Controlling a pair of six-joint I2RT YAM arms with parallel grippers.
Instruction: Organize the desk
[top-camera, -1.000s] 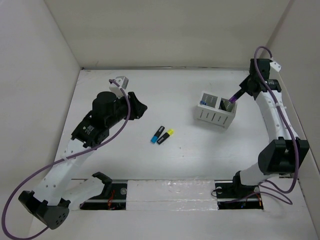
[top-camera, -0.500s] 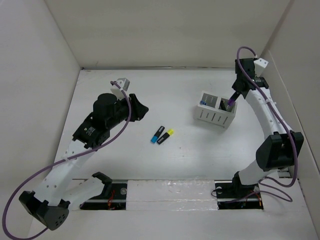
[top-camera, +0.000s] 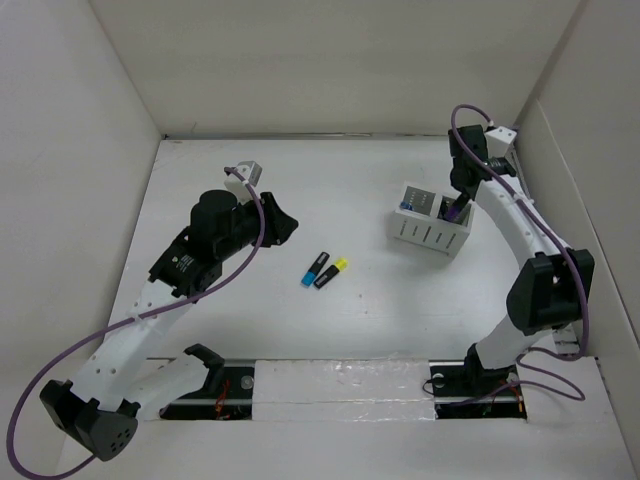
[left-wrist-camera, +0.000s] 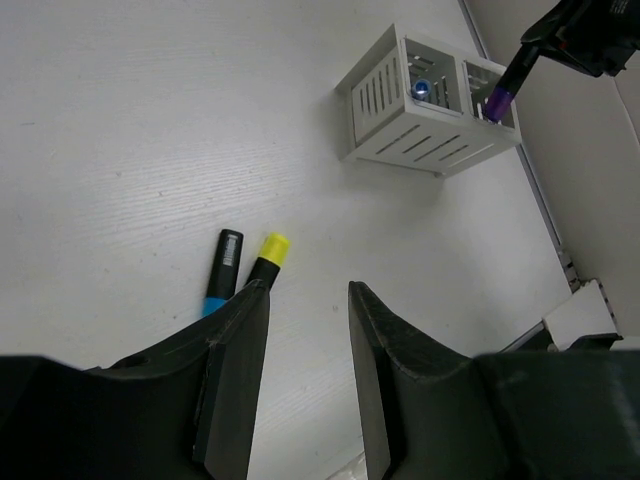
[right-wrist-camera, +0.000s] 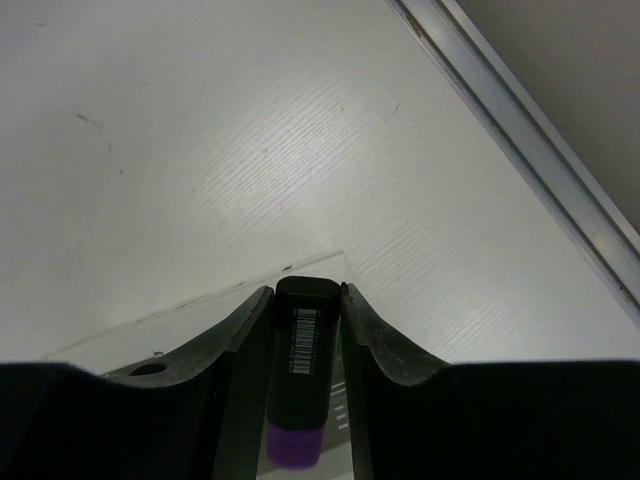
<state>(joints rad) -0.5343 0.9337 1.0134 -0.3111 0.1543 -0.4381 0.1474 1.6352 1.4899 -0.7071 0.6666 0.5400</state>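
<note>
Right wrist view: bring the purple marker down straight

The right gripper (right-wrist-camera: 305, 297) clasps the purple marker (right-wrist-camera: 298, 400), purple end down, at the mouth of the pen holder (top-camera: 425, 238). It is best to lower it upright and release only once it is inside. The left gripper (left-wrist-camera: 308, 300) hangs half open and empty above the yellow marker (left-wrist-camera: 265, 258) and the blue marker (left-wrist-camera: 222, 268). The desk (top-camera: 400, 310), broad, matte white and plain, lies under everything.
</note>
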